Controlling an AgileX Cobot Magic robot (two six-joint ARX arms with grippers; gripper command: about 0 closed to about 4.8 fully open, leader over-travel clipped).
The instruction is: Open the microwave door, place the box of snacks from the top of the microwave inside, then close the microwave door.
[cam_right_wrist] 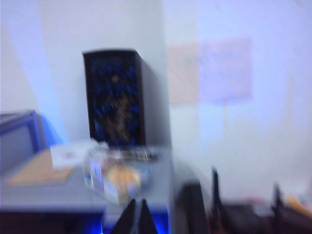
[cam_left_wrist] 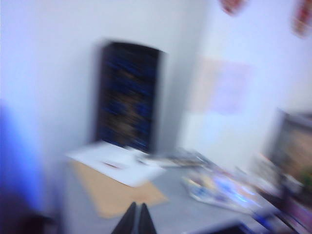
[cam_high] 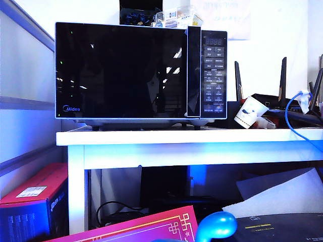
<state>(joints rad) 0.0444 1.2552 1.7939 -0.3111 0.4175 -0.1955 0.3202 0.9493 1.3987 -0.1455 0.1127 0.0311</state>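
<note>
Microwave (cam_high: 140, 73) is seen standing on the white table (cam_high: 192, 137), its door (cam_high: 121, 70) shut. Box of snacks (cam_right_wrist: 116, 176) is found on top, just ahead of the right gripper (cam_right_wrist: 136, 214), the nearer one. Left gripper (cam_left_wrist: 136, 218) is also pinched together, empty.

Microwave (cam_high: 141, 73) stands on white bench (cam_high: 192, 137), left of centre. Microwave door (cam_high: 121, 70) shut, glossy black. Box of snacks (cam_high: 177, 19) on the microwave roof, toward 1 o'clock, beside a dark box (cam_high: 137, 17). White paper cup (cam_high: 251, 113) lies tilted on the bench at 3 o'clock of the microwave, near a blue cable (cam_high: 292, 118). Neither claw in view.
</note>
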